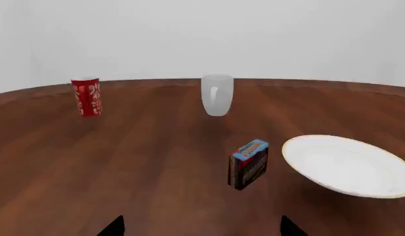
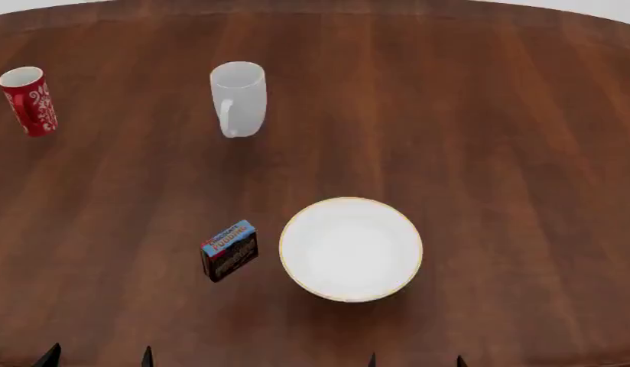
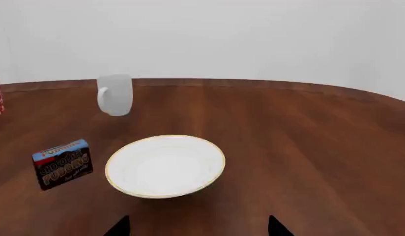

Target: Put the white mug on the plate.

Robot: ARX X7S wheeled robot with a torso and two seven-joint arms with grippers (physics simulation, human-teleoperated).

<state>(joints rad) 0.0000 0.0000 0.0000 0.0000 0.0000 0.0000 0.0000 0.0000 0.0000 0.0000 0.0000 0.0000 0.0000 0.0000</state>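
The plain white mug (image 2: 238, 98) stands upright on the brown table toward the far left, its handle facing the robot; it also shows as the white mug (image 1: 217, 95) and the white mug (image 3: 115, 94). The gold-rimmed white plate (image 2: 351, 248) lies nearer, at the centre, also seen as the plate (image 1: 350, 164) and the plate (image 3: 165, 165). My left gripper (image 2: 99, 357) and right gripper (image 2: 416, 360) sit at the near table edge, only their dark tips showing. Both are open with nothing between them, well short of the mug and the plate.
A red mug with white patterns (image 2: 30, 100) stands at the far left. A small chocolate pudding box (image 2: 229, 250) stands just left of the plate. The wooden table (image 2: 519, 153) is round, its far edge curving in front of a white wall.
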